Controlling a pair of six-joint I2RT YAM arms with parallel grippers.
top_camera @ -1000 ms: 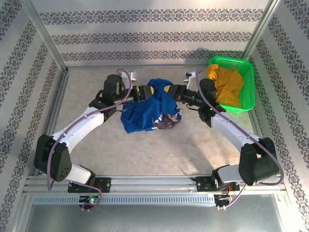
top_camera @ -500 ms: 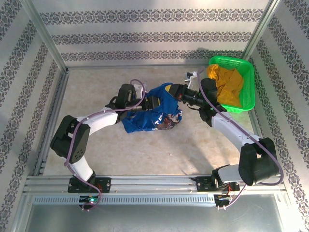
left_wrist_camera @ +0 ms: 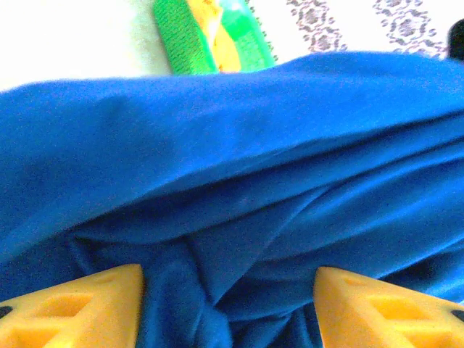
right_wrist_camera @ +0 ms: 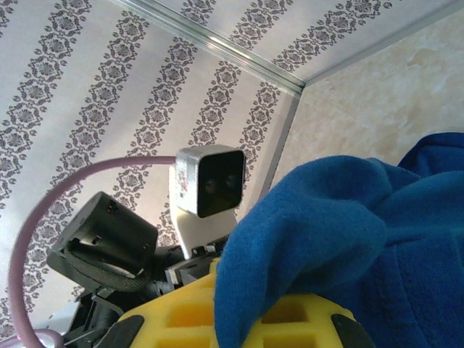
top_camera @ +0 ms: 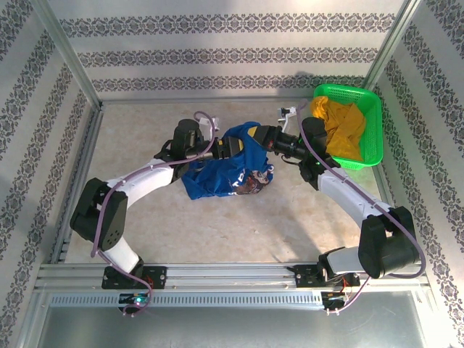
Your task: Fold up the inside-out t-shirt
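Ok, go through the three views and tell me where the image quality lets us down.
Top external: evenly lit, sharp, only soft shadows. Left wrist: the table is blown out to white, the green basket blurred, the t-shirt soft from closeness. Right wrist: wallpaper crisp, the near blue cloth slightly fuzzy.

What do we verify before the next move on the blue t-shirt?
1. right gripper shut on the t-shirt: ok.
2. left gripper closed on cloth: not ok, jaws apart with fabric between.
3. t-shirt lying flat: not ok, bunched up.
4. t-shirt turned right side out: cannot tell.
5. yellow garment inside the green basket, apart from the t-shirt: ok.
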